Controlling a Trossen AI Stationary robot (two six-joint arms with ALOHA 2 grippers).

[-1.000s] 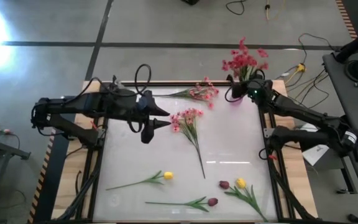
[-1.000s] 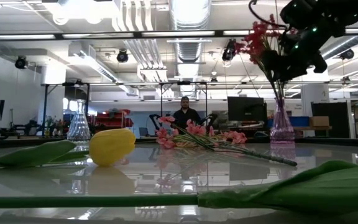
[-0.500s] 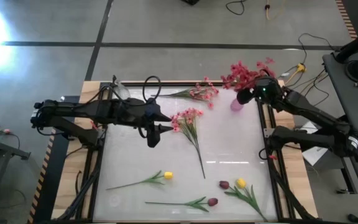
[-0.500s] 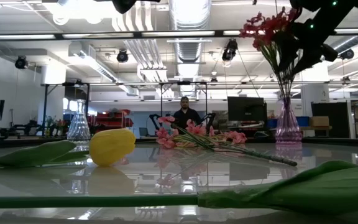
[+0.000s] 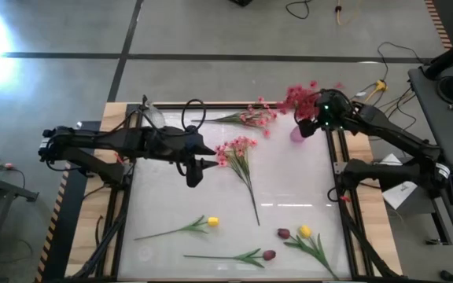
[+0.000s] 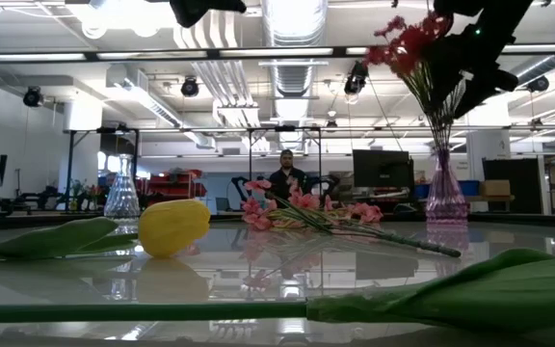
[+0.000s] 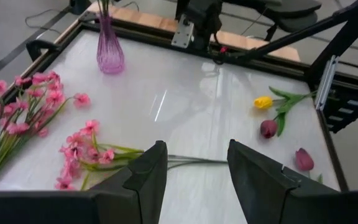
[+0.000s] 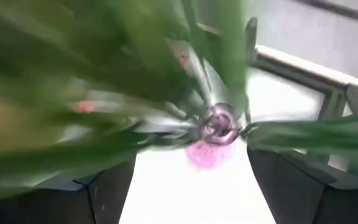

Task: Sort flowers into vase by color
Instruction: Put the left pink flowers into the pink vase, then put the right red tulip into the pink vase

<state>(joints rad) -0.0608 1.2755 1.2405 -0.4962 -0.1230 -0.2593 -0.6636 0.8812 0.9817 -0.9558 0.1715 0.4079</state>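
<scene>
Here the right gripper (image 5: 314,124) hangs over the pink vase (image 5: 298,132), jaws released; left gripper (image 5: 197,162) jaws parted, empty.

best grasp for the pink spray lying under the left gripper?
Take the pink spray on its bare green stem, just below the blossoms, coming straight down with the fingers across it. It lies flat on the table, blossoms toward the left gripper, which hangs open over it.
</scene>
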